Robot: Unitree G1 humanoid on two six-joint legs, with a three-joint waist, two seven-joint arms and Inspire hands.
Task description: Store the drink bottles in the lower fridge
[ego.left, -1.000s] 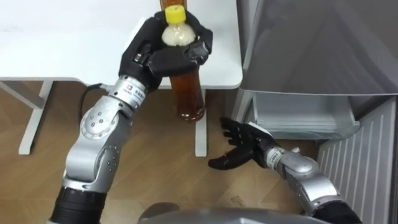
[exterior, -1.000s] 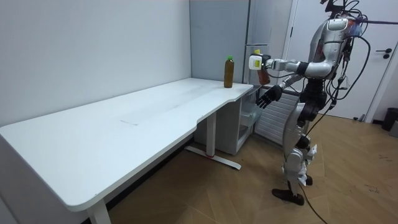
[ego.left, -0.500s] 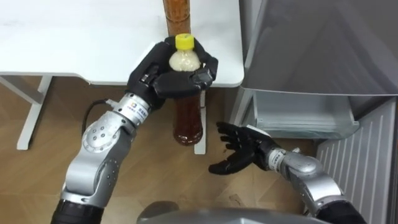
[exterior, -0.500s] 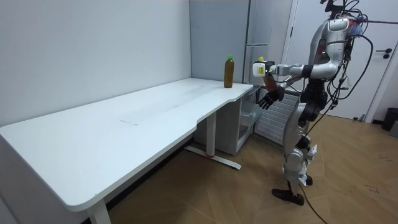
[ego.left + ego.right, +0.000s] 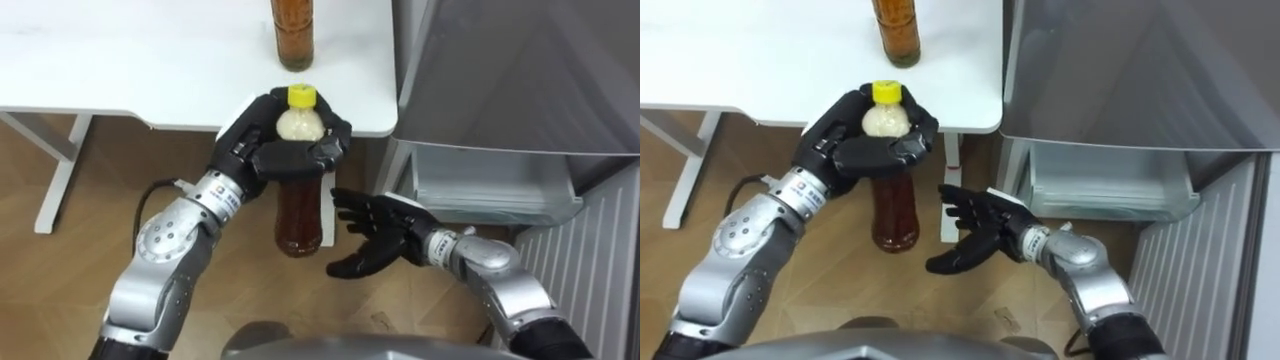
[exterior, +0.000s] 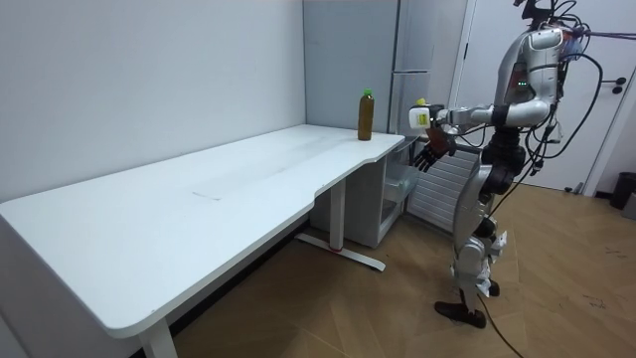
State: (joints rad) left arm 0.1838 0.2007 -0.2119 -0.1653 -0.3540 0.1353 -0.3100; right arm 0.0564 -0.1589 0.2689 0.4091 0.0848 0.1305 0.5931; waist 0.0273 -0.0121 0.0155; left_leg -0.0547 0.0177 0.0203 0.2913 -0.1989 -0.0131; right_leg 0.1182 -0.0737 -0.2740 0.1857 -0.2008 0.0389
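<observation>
- The held bottle [image 5: 300,205] is gripped by the left hand [image 5: 262,150], whose fingers are curled round its shoulder just under the yellow cap [image 5: 302,97].
- This bottle is kept upright and clear of the table [image 5: 120,60], just outside its front edge, with wooden floor [image 5: 60,260] below it.
- The right hand [image 5: 378,232] is held with its fingers spread and relaxed, palm turned toward the bottle's lower body and just beside it; nothing is grasped by it.
- A second bottle [image 5: 292,35] is left standing on the smooth white tabletop, near the rounded corner and close to the front edge.
- Both bottles are clear, round-bodied plastic filled with amber liquid.
- The lower fridge compartment [image 5: 490,185] is seen open to the right of the table's corner, with a pale, translucent drawer front inside.
- Above it a flat grey door [image 5: 520,70] is seen, and beside it a ribbed white panel [image 5: 590,270].
- In the room view the robot is shown standing at the table's end, by the fridge.
</observation>
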